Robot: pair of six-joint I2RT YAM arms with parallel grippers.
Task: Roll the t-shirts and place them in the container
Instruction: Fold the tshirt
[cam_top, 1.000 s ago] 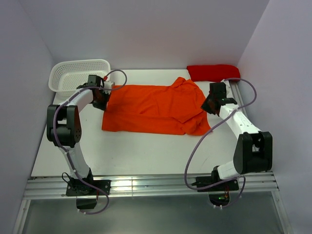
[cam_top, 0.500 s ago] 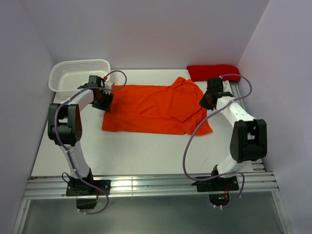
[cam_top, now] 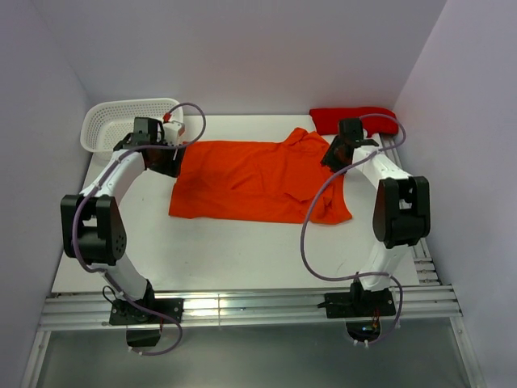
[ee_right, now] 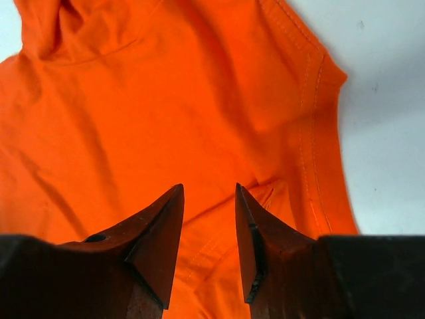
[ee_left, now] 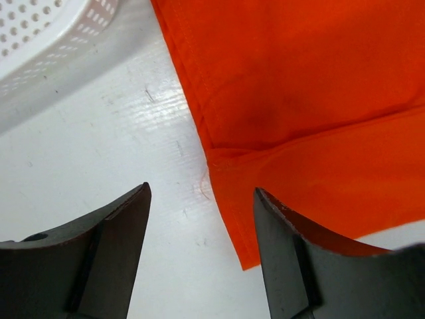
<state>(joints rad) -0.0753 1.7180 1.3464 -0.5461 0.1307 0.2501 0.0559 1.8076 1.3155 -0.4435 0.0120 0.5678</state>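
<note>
One orange t-shirt lies spread flat across the middle of the white table, with a folded flap at its far right. My left gripper hovers at the shirt's far left corner. In the left wrist view this gripper is open over bare table, and the shirt's hem edge runs just inside its right finger. My right gripper is over the shirt's far right part. The right wrist view shows that gripper open above the orange fabric, with nothing between its fingers.
A white plastic basket stands at the back left, close to the left gripper; its perforated wall also shows in the left wrist view. A red bundle of cloth lies at the back right corner. Walls close in the table on three sides.
Both grippers have opened. The right arm has swung toward the back, the left arm has risen. The shirt lies where it was.
</note>
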